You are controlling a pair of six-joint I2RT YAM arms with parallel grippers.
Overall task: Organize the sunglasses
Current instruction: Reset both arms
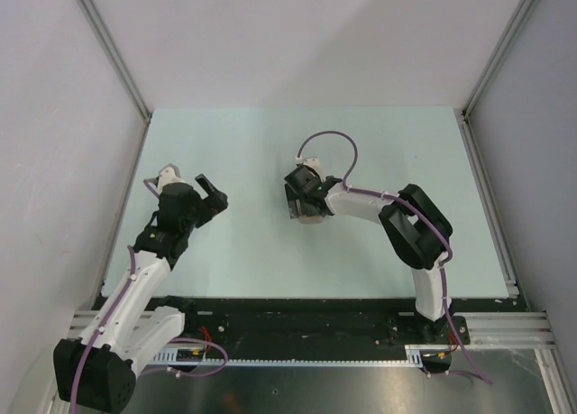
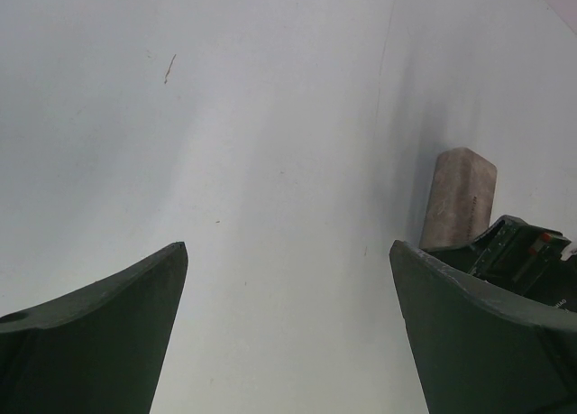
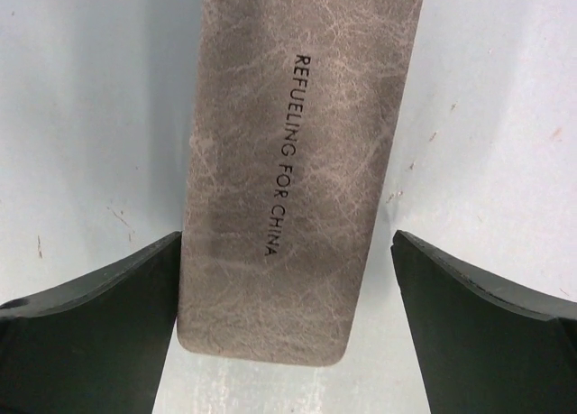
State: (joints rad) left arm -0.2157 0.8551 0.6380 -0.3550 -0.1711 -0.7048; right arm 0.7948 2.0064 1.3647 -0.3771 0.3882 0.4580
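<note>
The sunglasses are not in view in any frame. A closed grey-beige case (image 3: pixel 297 116), printed "REFUELING FOR CHINA", lies flat on the table. My right gripper (image 3: pixel 287 238) is open with its jaws on either side of the case's near end. Its left finger (image 3: pixel 117 315) is at the case's edge and its right finger (image 3: pixel 487 324) stands clear. In the top view the right gripper (image 1: pixel 303 202) hovers over the case (image 1: pixel 309 218) mid-table. My left gripper (image 1: pixel 189 185) is open and empty at the left, over bare table (image 2: pixel 288 252).
The pale green table (image 1: pixel 243 143) is walled by white panels with metal rails on the left and right. In the left wrist view the case (image 2: pixel 462 197) and part of the right gripper (image 2: pixel 523 252) show at the right. The black base rail (image 1: pixel 297 315) runs along the near edge.
</note>
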